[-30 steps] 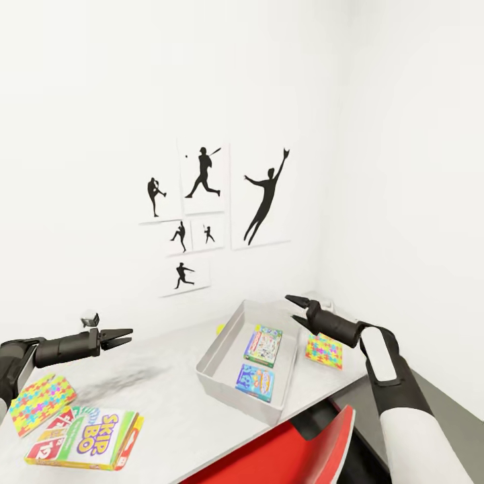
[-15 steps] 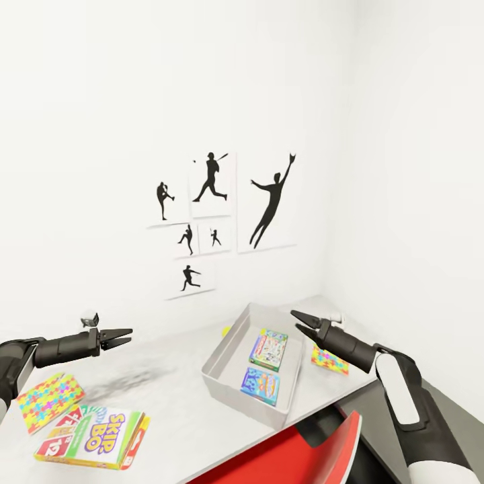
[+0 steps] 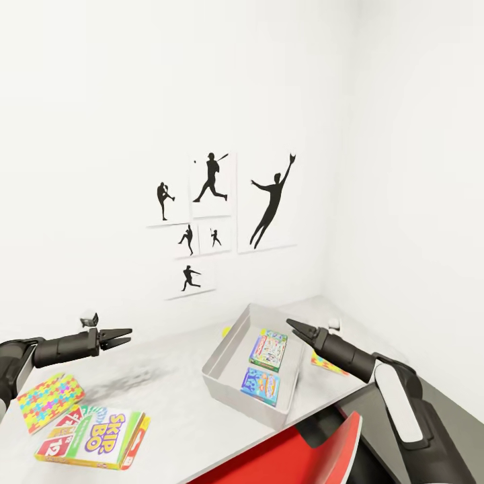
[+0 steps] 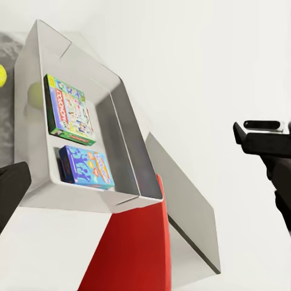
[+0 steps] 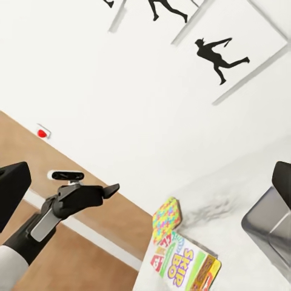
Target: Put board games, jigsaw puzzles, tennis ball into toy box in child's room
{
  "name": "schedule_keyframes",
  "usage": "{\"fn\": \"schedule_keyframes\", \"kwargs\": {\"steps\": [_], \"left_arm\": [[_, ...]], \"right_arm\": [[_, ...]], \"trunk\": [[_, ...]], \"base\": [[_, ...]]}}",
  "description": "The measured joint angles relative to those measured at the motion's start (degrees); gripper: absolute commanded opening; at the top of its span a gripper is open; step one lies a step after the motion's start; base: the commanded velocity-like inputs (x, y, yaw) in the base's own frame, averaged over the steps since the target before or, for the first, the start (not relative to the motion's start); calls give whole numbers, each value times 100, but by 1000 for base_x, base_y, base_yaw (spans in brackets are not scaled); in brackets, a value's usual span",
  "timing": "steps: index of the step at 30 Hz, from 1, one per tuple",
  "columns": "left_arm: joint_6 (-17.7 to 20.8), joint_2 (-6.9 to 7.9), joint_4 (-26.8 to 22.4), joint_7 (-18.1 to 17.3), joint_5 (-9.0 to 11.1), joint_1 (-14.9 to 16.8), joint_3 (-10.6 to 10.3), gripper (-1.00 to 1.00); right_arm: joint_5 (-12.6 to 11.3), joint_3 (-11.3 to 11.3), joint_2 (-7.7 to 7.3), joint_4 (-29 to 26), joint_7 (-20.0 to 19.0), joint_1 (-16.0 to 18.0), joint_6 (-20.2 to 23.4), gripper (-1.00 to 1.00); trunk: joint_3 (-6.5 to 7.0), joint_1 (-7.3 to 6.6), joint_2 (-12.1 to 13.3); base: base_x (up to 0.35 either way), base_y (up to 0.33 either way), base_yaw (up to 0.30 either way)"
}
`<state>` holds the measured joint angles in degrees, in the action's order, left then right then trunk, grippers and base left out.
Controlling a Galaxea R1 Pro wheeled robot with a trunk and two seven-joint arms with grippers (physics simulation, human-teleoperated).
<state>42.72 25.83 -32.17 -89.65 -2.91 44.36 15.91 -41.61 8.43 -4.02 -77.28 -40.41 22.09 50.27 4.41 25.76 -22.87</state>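
— Where do we find the toys relative to the grippers?

— Our left gripper point(image 3: 123, 336), fingers slightly parted and empty, hovers above the long light-grey table point(image 3: 171, 403); the red-yellow-green "SKIP-BO" box point(image 3: 94, 431) and a bright jigsaw-pattern box point(image 3: 48, 398) lie below it, near the table's front edge. Our right gripper point(image 3: 294, 327), fingers wide apart and empty, hovers beside the shallow light-grey toy box point(image 3: 225, 349), which holds the pastel multicolour game box point(image 3: 269, 349) and the small blue game box point(image 3: 261, 386). A second jigsaw box point(image 3: 324, 364) lies under the right arm.

— The room?

— White walls, black baseball-player silhouette pictures point(image 3: 222, 215).
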Motion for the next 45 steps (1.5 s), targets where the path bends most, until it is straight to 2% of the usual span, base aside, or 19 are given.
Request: {"fn": "schedule_keyframes", "kwargs": {"steps": [18, 30, 45], "left_arm": [[1, -6, 0, 0, -3, 0, -1, 100], [1, -6, -1, 0, -7, -1, -3, 100], [1, -6, 0, 1, -13, 0, -12, 100]], "right_arm": [[0, 16, -3, -78, -32, -23, -127, 100], [8, -11, -2, -89, 12, -23, -154, 100], [9, -31, -3, -65, 40, -23, -163, 100]], "trunk": [[1, 0, 0], [37, 0, 0], [40, 0, 0]], "base": [[0, 0, 3], [0, 0, 122], [0, 0, 10]]}}
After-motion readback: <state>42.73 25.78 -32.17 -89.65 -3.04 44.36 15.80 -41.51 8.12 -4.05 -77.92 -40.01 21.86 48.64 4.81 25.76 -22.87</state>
